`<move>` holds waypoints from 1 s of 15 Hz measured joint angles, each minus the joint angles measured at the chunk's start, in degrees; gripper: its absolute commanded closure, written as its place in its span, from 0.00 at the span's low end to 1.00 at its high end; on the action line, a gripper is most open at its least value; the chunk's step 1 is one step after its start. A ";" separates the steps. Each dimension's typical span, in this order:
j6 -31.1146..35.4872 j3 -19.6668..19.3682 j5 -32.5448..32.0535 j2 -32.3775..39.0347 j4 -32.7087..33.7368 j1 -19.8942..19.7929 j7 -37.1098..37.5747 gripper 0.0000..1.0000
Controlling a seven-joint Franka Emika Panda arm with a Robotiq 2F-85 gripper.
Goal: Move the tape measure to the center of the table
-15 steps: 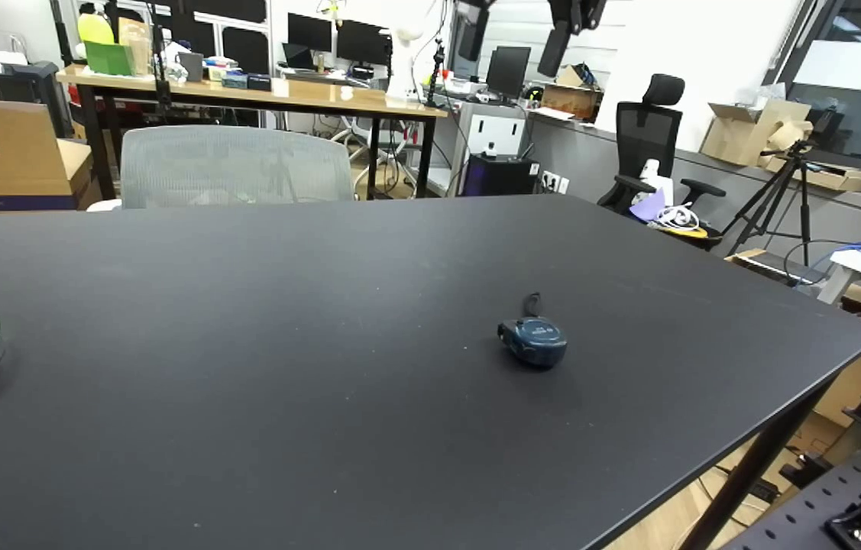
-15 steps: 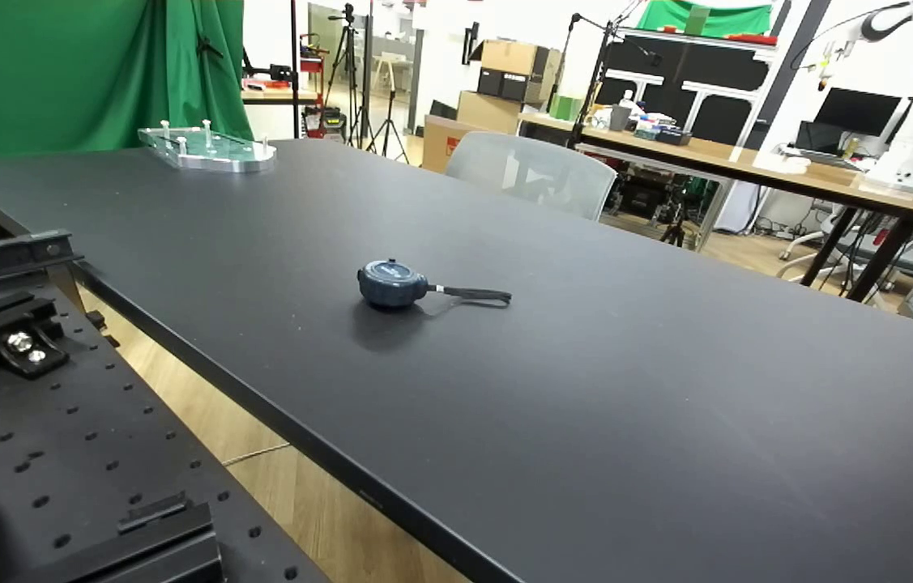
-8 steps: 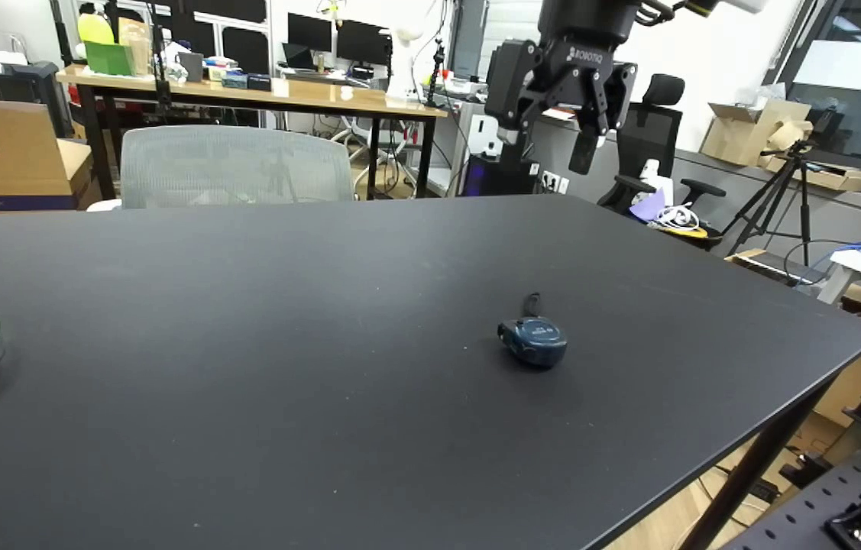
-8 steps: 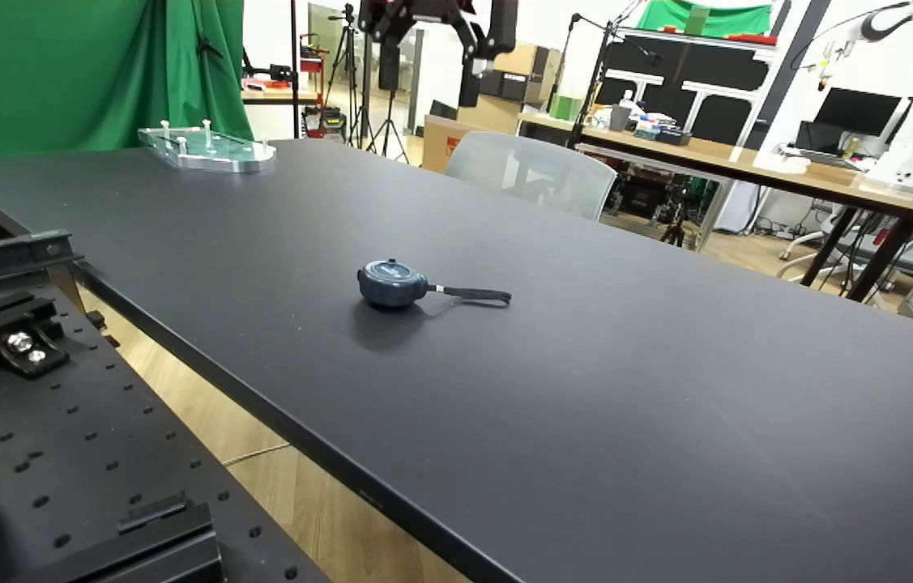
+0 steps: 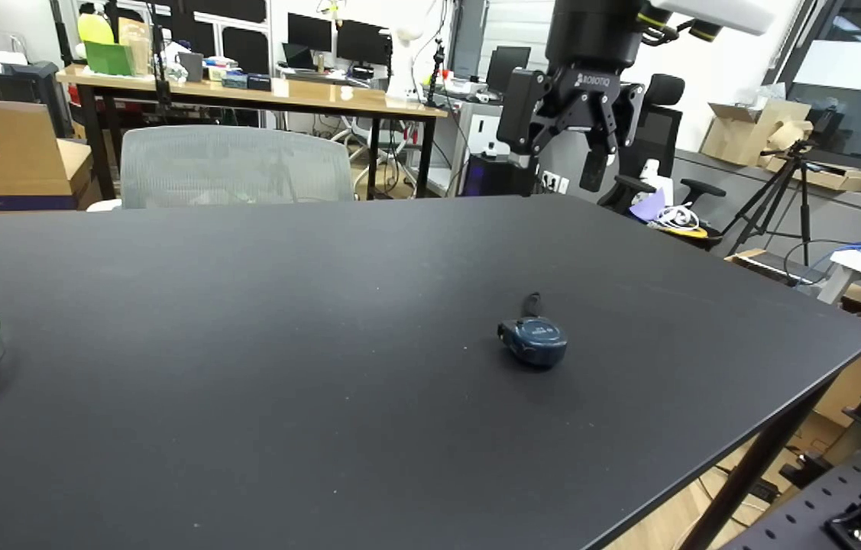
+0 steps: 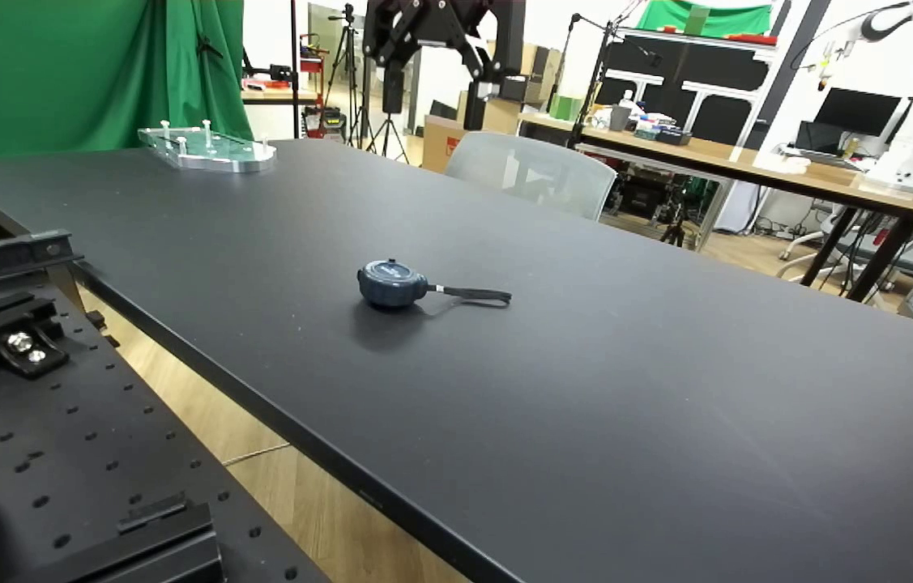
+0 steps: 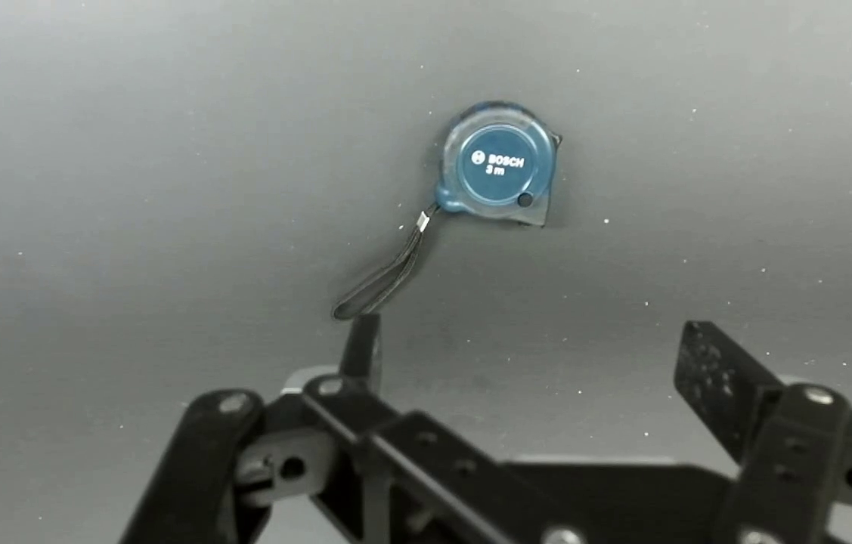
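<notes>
The tape measure is a small dark blue-teal case with a black wrist strap. It lies flat on the black table (image 5: 247, 367) in both exterior views, as the tape measure (image 5: 535, 341) and its strap (image 6: 476, 295) show. In the wrist view the tape measure (image 7: 500, 165) is above the middle, its label facing up. Its strap runs down to the left fingertip in the picture. My gripper (image 7: 533, 321) is open with nothing between its fingers. In both exterior views the gripper (image 5: 560, 179) hangs well above the tabletop, apart from the tape measure.
A clear plate with white posts (image 6: 209, 154) stands at the table's far end. A grey mesh chair (image 5: 235, 168) is at the table's far side. A perforated black base plate (image 6: 100, 453) with rails lies beside the table's near edge, across a gap to the floor.
My gripper has come down into both exterior views from above and sinks slightly further in the last half second. The tape measure has not moved.
</notes>
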 measured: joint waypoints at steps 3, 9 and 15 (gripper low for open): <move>0.34 0.01 -0.10 1.60 -0.07 0.00 0.57 0.00; 3.45 -0.09 -0.09 8.49 -0.73 -0.03 1.81 0.00; 10.39 -0.23 -0.07 15.78 -1.55 -0.01 2.71 0.00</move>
